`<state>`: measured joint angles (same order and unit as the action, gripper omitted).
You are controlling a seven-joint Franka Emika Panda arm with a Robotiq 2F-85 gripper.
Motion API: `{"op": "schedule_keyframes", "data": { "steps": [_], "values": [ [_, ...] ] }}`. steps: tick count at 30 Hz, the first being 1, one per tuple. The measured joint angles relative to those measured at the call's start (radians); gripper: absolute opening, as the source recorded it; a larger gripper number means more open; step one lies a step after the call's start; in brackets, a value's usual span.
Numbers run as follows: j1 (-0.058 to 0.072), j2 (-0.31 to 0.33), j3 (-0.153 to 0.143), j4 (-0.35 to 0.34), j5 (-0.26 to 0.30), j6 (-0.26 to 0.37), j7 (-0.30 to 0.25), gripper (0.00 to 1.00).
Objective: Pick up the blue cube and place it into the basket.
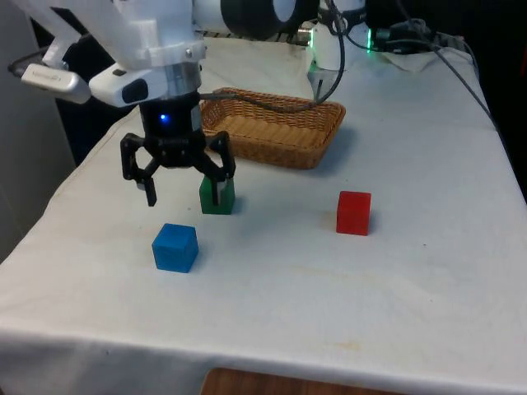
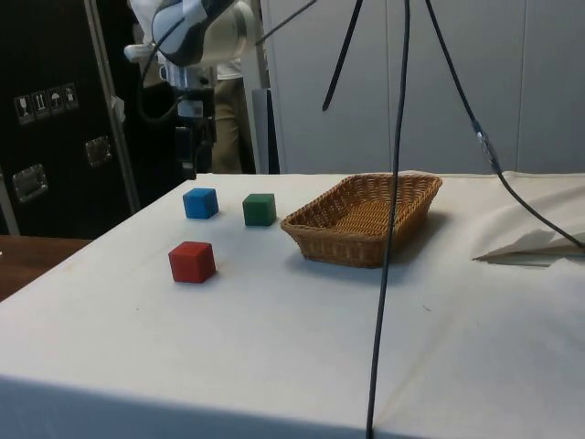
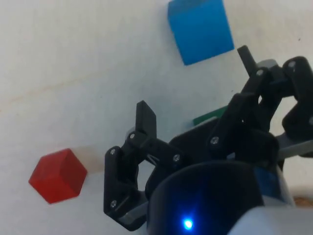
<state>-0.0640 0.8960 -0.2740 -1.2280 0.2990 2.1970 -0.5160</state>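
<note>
My arm [image 1: 140, 37]: white, glossy, rounded shells, with a broad black band at one joint near the top of the front view. Wrist section [image 1: 177, 78]: a white collar over a short grey ring, then a black cylindrical housing below it.

My gripper [image 1: 183, 191]: matt black, built from angular linkage bars pinned at small round pivots, which show as silver-grey dots in the wrist view. My fingers [image 3: 145, 119]: two, thin and flat, black, with squared tips.

Cables [image 2: 399, 183]: several thin dark lines hang across the side view; one more runs along the upper arm.
</note>
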Motion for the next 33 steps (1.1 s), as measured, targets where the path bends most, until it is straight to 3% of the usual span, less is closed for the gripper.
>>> {"op": "schedule_keyframes", "data": {
  "steps": [9, 24, 33],
  "values": [
    [-0.015, 0.081, -0.025, 0.085, 0.030, -0.006, -0.022, 1.00],
    [-0.039, 0.168, -0.031, 0.168, 0.035, -0.006, -0.023, 1.00],
    [-0.045, 0.197, -0.034, 0.194, 0.050, -0.006, -0.026, 1.00]
  ]
}}
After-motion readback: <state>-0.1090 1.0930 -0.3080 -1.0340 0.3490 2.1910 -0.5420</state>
